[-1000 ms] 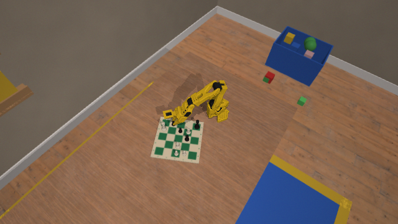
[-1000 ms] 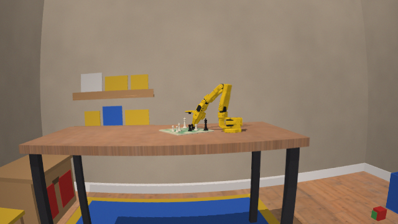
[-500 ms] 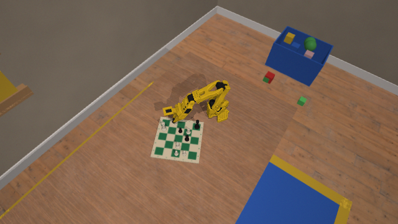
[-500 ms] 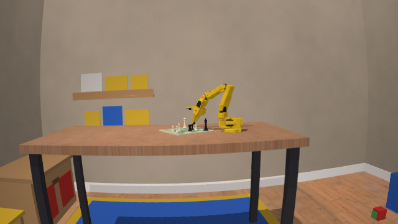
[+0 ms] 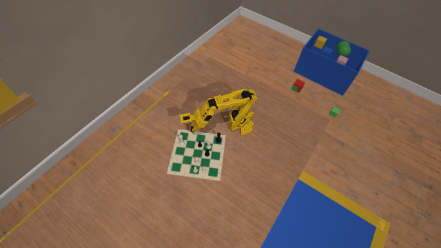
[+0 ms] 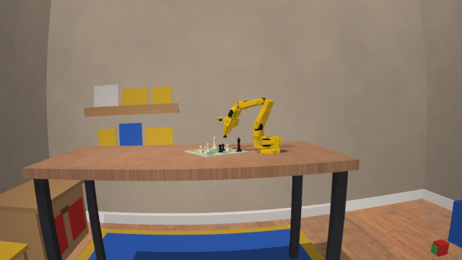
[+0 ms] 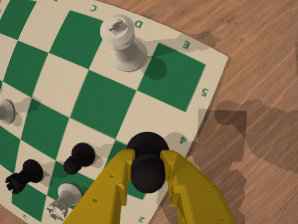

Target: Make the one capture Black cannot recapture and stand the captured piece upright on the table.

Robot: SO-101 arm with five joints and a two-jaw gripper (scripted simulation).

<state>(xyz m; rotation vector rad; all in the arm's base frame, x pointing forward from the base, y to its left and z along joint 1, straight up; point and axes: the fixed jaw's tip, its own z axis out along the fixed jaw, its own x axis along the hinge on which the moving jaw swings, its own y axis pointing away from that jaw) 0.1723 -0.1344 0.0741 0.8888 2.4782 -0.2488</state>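
Top view: I see the arm (image 5: 227, 103) bent over the near edge of the chessboard (image 5: 179, 169), pincer (image 5: 191, 130) at the board's border. Several white and black pieces stand on the squares.

Exterior: pincer (image 6: 224, 136) hangs above the board (image 6: 193, 152) on the worktop (image 6: 144, 162), tip clear of the standing pieces.

Wrist: pincer (image 7: 148, 165) pinches a black pawn (image 7: 147, 163) by its round head, lifted over the board's right edge by the rank 4 label. White king (image 7: 124, 43) stands near file D.
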